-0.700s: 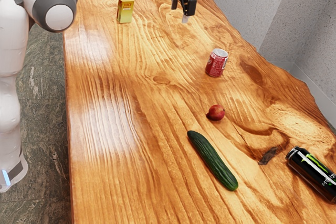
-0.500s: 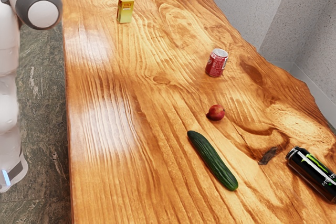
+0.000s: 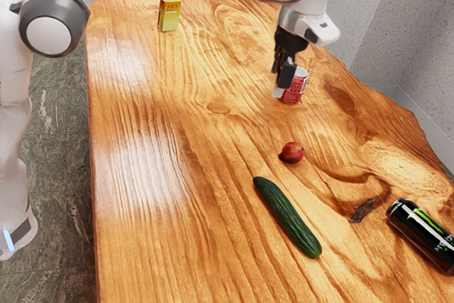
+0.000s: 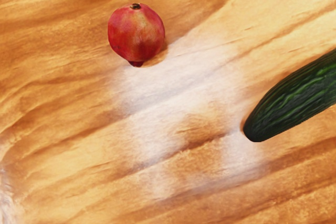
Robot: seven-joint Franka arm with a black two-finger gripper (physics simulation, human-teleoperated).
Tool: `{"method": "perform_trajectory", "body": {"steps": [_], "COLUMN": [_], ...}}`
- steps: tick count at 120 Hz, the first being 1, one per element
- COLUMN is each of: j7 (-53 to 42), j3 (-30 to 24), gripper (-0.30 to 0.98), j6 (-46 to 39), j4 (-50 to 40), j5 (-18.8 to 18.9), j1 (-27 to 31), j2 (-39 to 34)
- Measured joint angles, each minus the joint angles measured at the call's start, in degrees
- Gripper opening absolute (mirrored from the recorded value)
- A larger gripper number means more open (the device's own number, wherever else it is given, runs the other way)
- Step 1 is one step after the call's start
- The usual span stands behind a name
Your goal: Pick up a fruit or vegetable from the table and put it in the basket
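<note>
My black gripper (image 3: 281,87) is in the air in the exterior view, overlapping the left side of the red can; whether it is open or shut cannot be made out. The small red pomegranate (image 3: 292,152) rests on the wooden table (image 3: 184,246), nearer that camera than the hand. Close to it lies the long green cucumber (image 3: 287,216). From the wrist, the pomegranate (image 4: 136,34) appears whole, its dark crown visible, apart from the cucumber (image 4: 294,98), whose rounded end is in sight. Neither is touched by the gripper.
Beside the gripper in the exterior view stands a red soda can (image 3: 295,89). A yellow juice box (image 3: 169,15) is upright near the table's far end, and a black energy drink can (image 3: 422,235) lies on its side at the exterior view's lower right.
The arm went nearly out of the exterior view at the top, then came back; my gripper is now lower in that view, by the red can. The objects have stayed put.
</note>
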State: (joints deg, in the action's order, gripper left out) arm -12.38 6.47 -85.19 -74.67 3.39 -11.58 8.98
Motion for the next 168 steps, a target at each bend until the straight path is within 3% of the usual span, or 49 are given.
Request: {"method": "perform_trajectory", "body": {"steps": [16,46,64,81,94,107,123,168], "j7": [-10.12,-30.55,-41.27,-49.04,-53.29,-55.78,-55.91,-47.04], "j3": [-0.02,-0.54,-8.84,-10.29,-6.66,1.8,9.61,14.77], "gripper": [0.69,0.69,0.68,0.69,0.68,0.68,0.69,0.69], "j6": [-1.38,-2.46,-2.69,-4.09,-5.95,-7.97,-9.37,-10.63], "j4": [0.04,1.14,4.21,3.14,0.31,-2.28,-6.58,-9.84], "j5": [-5.18,-6.76,-7.01,-8.51,-9.65,-11.8,-12.63,-16.45], "j1": [2.96,-1.04,2.2,1.56,-3.39,-11.8,-18.11,-26.43], "j2": [2.54,6.56,10.83,12.17,12.13,11.31,8.59,6.43]}}
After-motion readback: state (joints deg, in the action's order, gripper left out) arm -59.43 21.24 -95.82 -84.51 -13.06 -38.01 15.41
